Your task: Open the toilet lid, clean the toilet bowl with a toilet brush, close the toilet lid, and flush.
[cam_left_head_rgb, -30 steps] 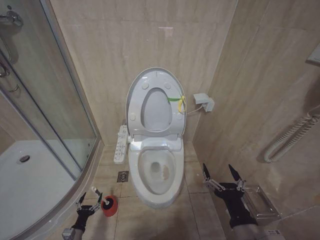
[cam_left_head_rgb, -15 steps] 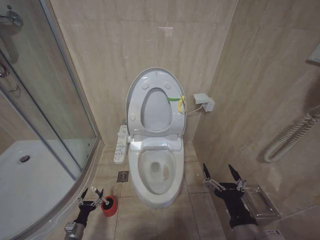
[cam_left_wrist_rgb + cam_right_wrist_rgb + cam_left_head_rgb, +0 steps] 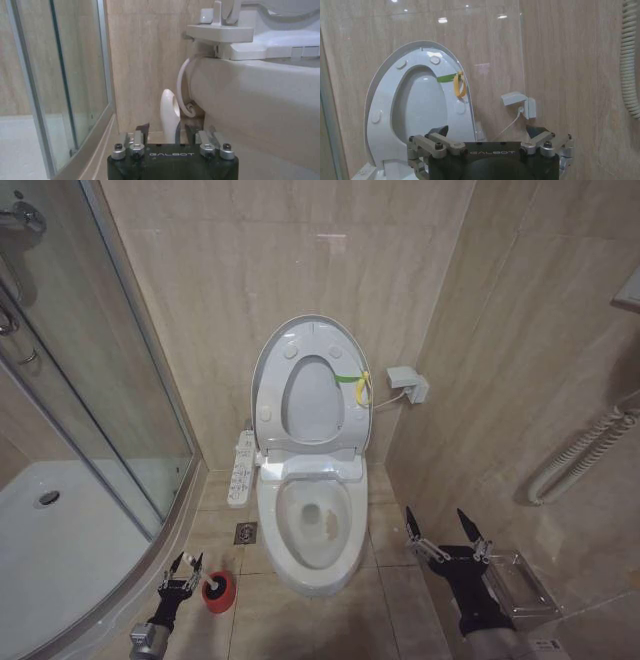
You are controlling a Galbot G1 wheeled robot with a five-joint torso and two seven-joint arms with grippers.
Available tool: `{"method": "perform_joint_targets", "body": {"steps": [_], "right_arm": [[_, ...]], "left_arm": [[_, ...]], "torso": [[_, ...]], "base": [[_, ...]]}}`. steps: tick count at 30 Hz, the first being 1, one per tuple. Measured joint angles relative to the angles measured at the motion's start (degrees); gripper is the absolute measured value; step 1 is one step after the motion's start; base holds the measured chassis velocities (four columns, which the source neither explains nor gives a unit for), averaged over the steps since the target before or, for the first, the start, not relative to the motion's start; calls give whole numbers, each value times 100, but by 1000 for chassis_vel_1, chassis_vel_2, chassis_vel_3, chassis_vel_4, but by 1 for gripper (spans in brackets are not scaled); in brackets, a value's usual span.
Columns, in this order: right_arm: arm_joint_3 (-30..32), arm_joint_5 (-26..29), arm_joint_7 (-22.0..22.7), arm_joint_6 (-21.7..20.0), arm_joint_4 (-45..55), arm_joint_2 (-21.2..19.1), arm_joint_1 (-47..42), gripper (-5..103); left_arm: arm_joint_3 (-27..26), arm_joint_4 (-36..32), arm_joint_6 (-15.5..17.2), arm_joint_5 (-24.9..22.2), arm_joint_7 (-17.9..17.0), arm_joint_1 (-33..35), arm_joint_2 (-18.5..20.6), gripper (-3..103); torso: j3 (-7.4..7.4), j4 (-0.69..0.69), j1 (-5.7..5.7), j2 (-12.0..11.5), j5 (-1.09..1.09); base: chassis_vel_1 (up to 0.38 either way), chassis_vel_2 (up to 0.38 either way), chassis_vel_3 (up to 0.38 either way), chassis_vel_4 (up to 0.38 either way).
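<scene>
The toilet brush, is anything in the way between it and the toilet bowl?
Nothing visible blocks it. The toilet lid stands raised against the wall, so the toilet bowl is open. The toilet brush sits in its red cup beside the bowl, with the left tool around its handle.

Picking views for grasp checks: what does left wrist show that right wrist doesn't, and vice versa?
Left wrist alone: the left end effector straddling the toilet brush handle, beside the toilet bowl outer wall and the shower glass. Right wrist alone: the open right end effector, the raised toilet lid with its yellow-green strap, and the wall box. Both share the beige tiled wall.
</scene>
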Motion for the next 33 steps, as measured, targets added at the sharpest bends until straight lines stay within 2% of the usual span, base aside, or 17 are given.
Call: {"method": "perform_joint_targets", "body": {"steps": [2,3,9,10,15,19,33], "right_arm": [[0,0,0,0,0,0,0,100],[0,0,0,0,0,0,0,100],[0,0,0,0,0,0,0,100],[0,0,0,0,0,0,0,100],[0,0,0,0,0,0,0,100],[0,0,0,0,0,0,0,100],[0,0,0,0,0,0,0,100]], "left_arm": [[-1,3,-2,-7,7,4,-2,66],[-1,3,-3,-10,13,8,-5,38],[-1,27,-17,-57,16,9,-19,38],[-2,29,-18,-67,15,8,-18,20],[-5,53,-44,-164,47,5,-8,20],[-23,77,-151,-317,223,11,0,20],[-81,-28,-226,-443,269,160,-42,20]], "torso": [[0,0,0,0,0],[0,0,0,0,0],[0,-1,0,0,0],[0,0,0,0,1],[0,0,0,0,0],[0,0,0,0,0],[0,0,0,-1,0]], "base": [[0,0,0,0],[0,0,0,0],[0,0,0,0],[0,0,0,0],[0,0,0,0],[0,0,0,0],[0,0,0,0]]}}
